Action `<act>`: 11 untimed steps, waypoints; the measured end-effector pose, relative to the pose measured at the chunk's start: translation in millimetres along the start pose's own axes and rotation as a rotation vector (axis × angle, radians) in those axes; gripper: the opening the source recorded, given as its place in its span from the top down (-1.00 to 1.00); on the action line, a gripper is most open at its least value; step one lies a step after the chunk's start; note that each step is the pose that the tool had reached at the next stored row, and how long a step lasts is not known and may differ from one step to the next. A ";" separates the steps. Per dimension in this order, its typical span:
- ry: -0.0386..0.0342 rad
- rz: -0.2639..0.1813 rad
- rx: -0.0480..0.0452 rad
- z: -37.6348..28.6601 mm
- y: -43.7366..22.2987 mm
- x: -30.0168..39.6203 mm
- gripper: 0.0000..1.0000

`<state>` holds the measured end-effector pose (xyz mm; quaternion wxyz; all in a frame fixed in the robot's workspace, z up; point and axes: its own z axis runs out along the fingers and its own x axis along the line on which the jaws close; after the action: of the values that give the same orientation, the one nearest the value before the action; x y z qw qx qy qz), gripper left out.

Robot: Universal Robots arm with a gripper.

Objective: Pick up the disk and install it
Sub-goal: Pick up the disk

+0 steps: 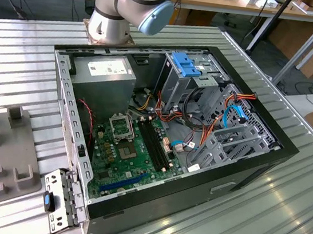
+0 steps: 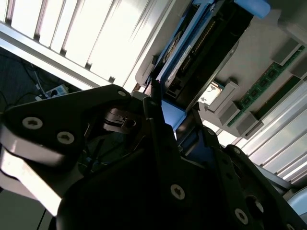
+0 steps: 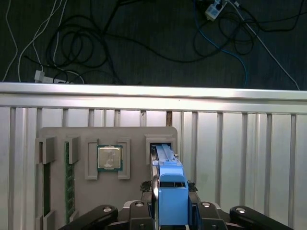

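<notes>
In the first wrist view the disk (image 3: 170, 184) stands on edge, its bright blue carrier rail facing the camera. Its far end is at a slot (image 3: 160, 143) in the grey holder tray (image 3: 129, 191). My gripper (image 3: 170, 213) is shut on it, one dark finger pressed to each side of the blue rail. In the second wrist view the disk (image 2: 194, 52) runs away from the gripper (image 2: 168, 120), with its dark edge and blue rail showing. I cannot tell whether the disk is lifted out of the slot or resting in it.
The holder tray also carries a processor chip (image 3: 109, 158) and green memory sticks (image 3: 69, 184). In the exterior view the open computer case (image 1: 160, 129) lies on the slatted metal table, with a tall drive cage topped by a blue bracket (image 1: 183, 66), a power-supply box (image 1: 106, 81) and the motherboard (image 1: 129, 148). The arm's base (image 1: 131, 4) stands behind the case.
</notes>
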<state>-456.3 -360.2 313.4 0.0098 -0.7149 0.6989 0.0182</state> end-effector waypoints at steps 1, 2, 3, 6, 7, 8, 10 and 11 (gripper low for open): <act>0.0003 0.000 -0.0006 -1.7 0.0 -0.1 0.27; 0.0000 0.000 -0.0001 -3.2 0.0 -0.1 0.27; 0.0000 0.000 0.0000 -5.5 0.1 -0.2 0.27; 0.0000 0.000 0.0002 -18.9 0.2 -0.8 0.27; 0.0000 0.000 0.0002 -22.3 0.2 -0.9 0.27; 0.0000 0.000 0.0000 -29.4 0.3 -1.2 0.27; -0.0001 0.000 0.0003 -31.5 0.3 -1.2 0.27; -0.0002 0.000 0.0004 -31.6 0.3 -1.2 0.27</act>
<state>-456.3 -360.2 345.0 0.0100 -0.7149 0.6989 0.0181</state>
